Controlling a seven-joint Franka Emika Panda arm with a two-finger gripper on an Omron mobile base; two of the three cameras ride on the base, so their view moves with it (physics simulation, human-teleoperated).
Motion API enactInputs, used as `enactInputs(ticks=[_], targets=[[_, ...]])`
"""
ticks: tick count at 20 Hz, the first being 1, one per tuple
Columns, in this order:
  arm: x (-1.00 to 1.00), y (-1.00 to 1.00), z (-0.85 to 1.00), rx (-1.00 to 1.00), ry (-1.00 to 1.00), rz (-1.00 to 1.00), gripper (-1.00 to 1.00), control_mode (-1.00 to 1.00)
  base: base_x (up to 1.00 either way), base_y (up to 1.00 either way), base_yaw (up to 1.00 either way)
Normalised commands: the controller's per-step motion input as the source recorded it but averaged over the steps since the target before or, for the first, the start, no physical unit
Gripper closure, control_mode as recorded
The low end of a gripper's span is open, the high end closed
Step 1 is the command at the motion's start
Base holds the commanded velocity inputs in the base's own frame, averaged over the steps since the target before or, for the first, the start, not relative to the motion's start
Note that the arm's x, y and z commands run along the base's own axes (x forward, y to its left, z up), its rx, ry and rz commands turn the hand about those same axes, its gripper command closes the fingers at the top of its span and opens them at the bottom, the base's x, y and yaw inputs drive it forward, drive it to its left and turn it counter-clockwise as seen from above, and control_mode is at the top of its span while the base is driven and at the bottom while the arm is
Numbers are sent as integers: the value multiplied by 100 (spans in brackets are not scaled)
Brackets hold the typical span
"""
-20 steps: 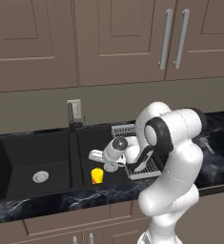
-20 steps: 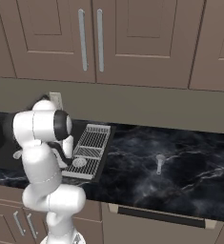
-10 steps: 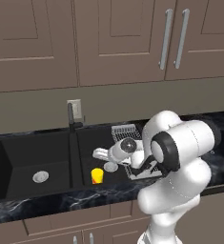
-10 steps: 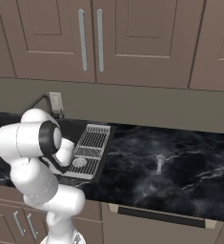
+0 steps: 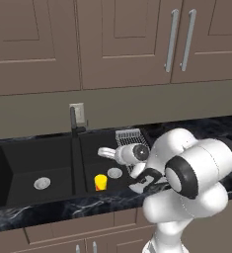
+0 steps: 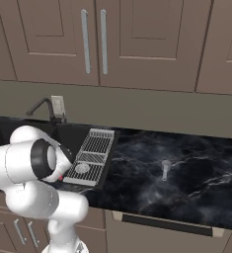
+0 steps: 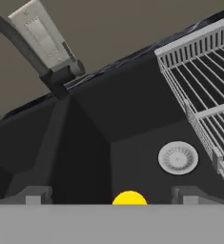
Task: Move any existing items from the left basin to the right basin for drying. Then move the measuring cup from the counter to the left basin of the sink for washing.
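sink (image 5: 19, 163): black double basin, lying at 9 o'clock of the arm in the left base view, faucet (image 5: 74, 122) standing at the divider.
counter (image 6: 196, 168): glossy black marble, running out toward 3 o'clock in the right base view.
left basin (image 5: 19, 173): wider one, showing nothing but its silver drain (image 5: 42, 183).
right basin (image 5: 95, 153): narrower one, adjoining the wire rack (image 5: 132, 136); it is holding the yellow cup.
wire rack: white, sitting at the basin's 3 o'clock edge.
gripper (image 7: 111, 195): fingers are standing spread wide and holding nothing, hovering above the right basin with the yellow cup between the tips at 6 o'clock of the hand view.
yellow cup (image 5: 101, 182): sitting on the right basin floor, just beside that basin's drain (image 5: 114, 173) at its 8 o'clock. Judged done with.
measuring cup (image 6: 165, 168): lying on the counter, well apart from the sink, bowl at 12 o'clock and handle pointing to 6 o'clock.
handling, measuring cup: likely light, stiff and slick metal, low to the worktop; judging the thin handle the best hold, pinched across its width near the bowl, since the round bowl may be squirting out of the pads.
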Motion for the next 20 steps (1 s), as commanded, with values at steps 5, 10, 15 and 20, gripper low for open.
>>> enactInputs(ticks=[5, 10, 15, 20], targets=[[0, 0, 81, -3, 0, 0, -100, -100, 0, 0, 0], [0, 0, 70, -3, 1, 0, -100, -100, 0, 0, 0], [0, 0, 66, -4, 5, 0, -100, -100, 0, 0, 0], [0, 0, 44, -6, 5, 0, -100, -100, 0, 0, 0]])
